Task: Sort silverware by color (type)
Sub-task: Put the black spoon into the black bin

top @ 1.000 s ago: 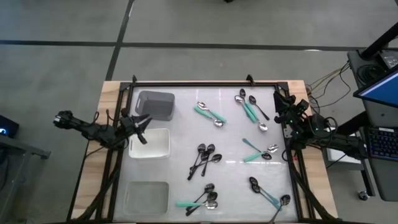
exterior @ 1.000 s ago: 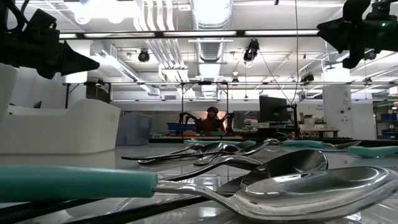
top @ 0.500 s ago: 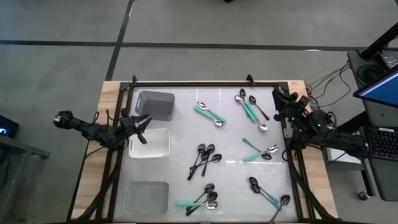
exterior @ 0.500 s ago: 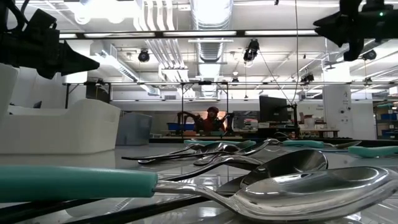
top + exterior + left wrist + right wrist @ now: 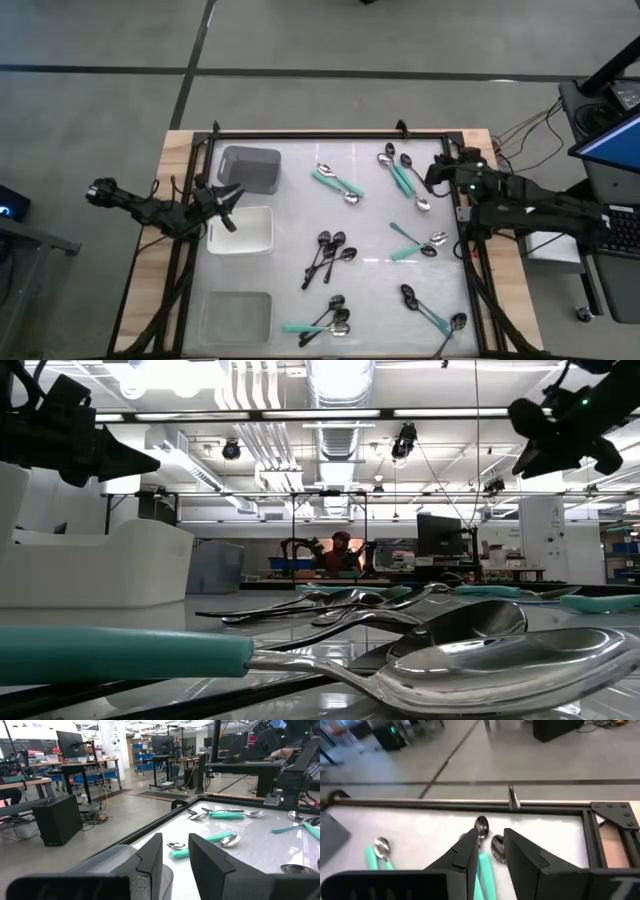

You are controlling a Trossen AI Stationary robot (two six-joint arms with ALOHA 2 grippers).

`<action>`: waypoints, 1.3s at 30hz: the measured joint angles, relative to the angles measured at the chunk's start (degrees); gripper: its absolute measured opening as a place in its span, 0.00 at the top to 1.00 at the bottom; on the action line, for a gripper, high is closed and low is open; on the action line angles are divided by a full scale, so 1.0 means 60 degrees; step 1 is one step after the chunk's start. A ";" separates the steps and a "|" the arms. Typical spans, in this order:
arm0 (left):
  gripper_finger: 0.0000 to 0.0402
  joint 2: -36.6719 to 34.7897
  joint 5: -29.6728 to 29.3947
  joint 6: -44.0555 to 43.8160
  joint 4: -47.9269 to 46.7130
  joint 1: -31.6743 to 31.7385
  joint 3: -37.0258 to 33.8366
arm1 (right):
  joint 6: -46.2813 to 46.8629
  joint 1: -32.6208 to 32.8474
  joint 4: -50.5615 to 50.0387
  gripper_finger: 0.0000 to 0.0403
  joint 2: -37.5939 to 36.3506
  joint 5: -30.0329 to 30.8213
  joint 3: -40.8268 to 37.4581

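Right hand (image 5: 435, 175) hovers inside the table's right rail (image 5: 462, 215), empty.

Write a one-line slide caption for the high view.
Spoons lie scattered on the table; three bins sit empty; right gripper nears the far-right spoons, left gripper waits by the bins.

No text, label, brand, number or sign can be read in any view; the screens in the room behind are too small to make out.
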 joint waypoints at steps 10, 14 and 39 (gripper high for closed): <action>0.81 -0.0001 -0.0003 0.0000 0.0001 0.0000 0.0000 | -0.0110 -0.0113 -0.0069 0.79 0.1461 -0.0703 0.0350; 0.81 0.0001 0.0000 0.0000 -0.0001 0.0000 0.0001 | -0.0131 -0.0246 -0.0067 0.79 0.1862 -0.0739 0.0349; 0.81 -0.0001 -0.0004 0.0000 -0.0002 0.0000 0.0000 | -0.1150 -0.3397 0.0642 0.77 0.4900 -0.4029 0.0332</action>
